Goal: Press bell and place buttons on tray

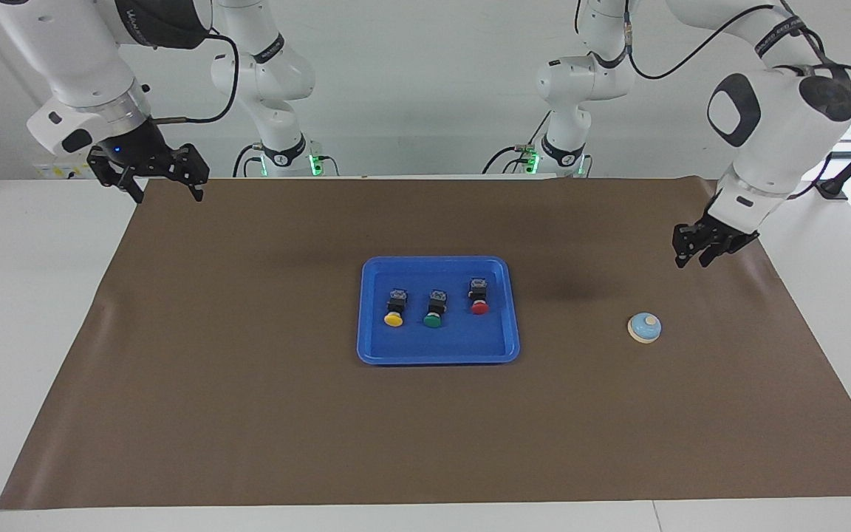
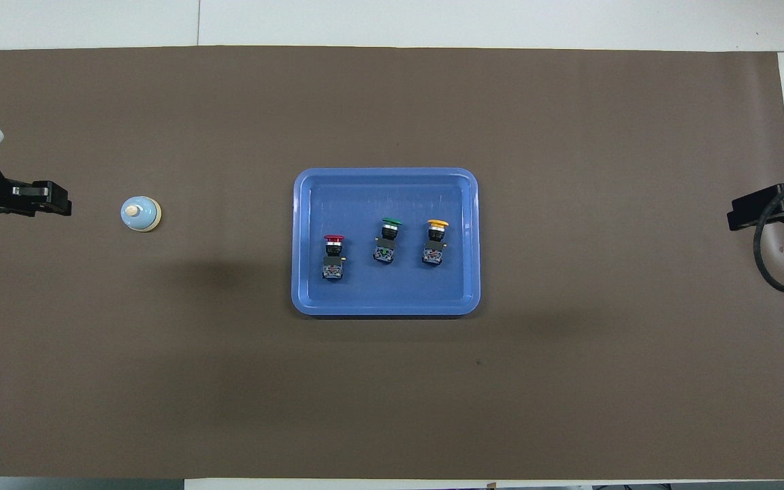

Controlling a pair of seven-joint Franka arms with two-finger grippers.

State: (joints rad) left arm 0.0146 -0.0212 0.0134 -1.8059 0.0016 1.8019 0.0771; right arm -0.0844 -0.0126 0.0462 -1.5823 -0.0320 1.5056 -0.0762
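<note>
Facing view, tray (image 1: 381, 351): blue, flat on the brown mat (image 1: 248, 414) at mid-desk, well apart from every edge of the desk (image 1: 26, 310).
Red button (image 1: 479, 297): lying in the tray, on the side toward the left arm's end.
Green button (image 1: 434, 309): lying in the tray, between the other two.
Yellow button (image 1: 394, 308): lying in the tray, on the side toward the right arm's end; all three apart from one another, caps pointing away from the robots.
Bell (image 1: 645, 327): upright on the mat, toward the left arm's end of the desk, well apart from the tray.
Left gripper (image 1: 697, 255): raised over the mat near the bell, not touching it; holding nothing; finger spread impossible to tell.
Right gripper (image 1: 165, 191): raised over the mat's edge at the right arm's end; fingers spread wide, holding nothing.
</note>
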